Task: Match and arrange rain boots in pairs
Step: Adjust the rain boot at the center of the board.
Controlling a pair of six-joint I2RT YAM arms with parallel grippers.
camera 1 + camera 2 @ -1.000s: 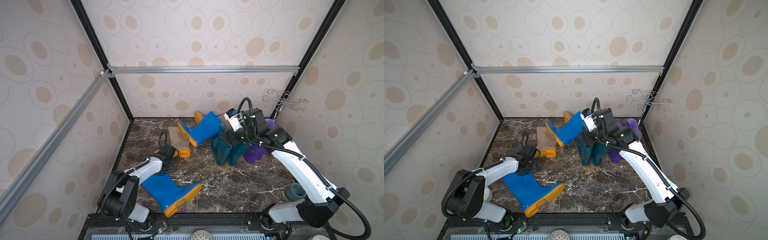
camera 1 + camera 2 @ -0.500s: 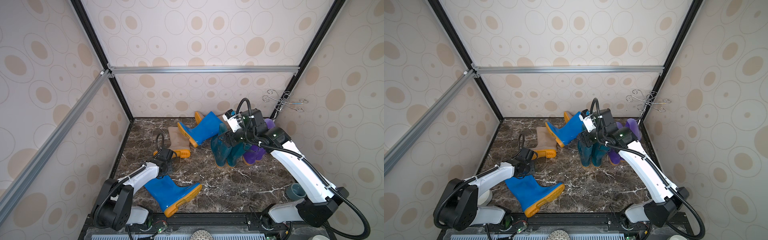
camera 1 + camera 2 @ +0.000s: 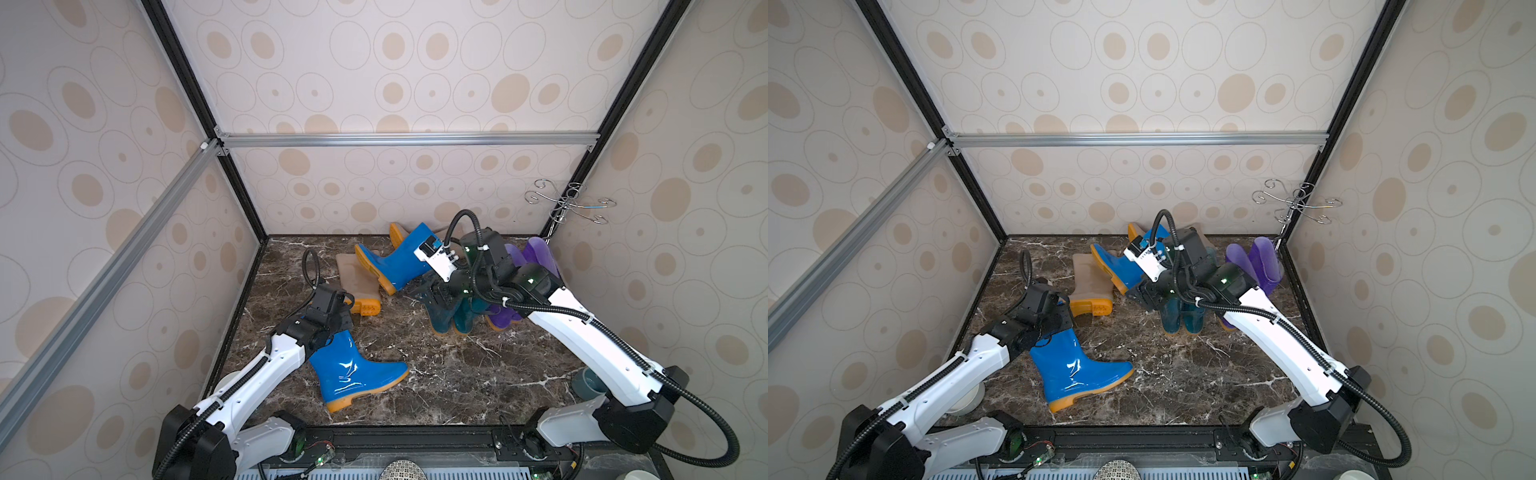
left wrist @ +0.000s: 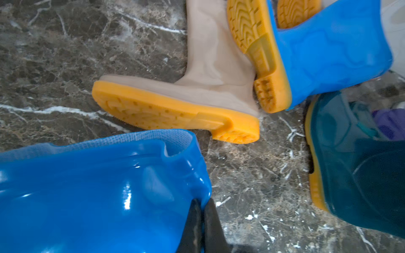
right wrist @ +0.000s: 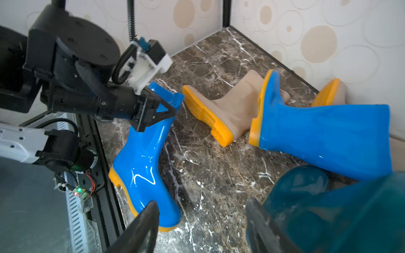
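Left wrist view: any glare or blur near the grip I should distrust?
In the left wrist view, white glare streaks cross the glossy bright blue rubber boot beside the left gripper, whose dark fingers look soft; the dark teal rubber boot is blurred, the beige rubber boot sharper. In the right wrist view, the same blue boot shows thin highlights.

Bright, even light, glare on the near blue boot (image 3: 353,374), teal boot (image 5: 350,208) seemingly out of focus.
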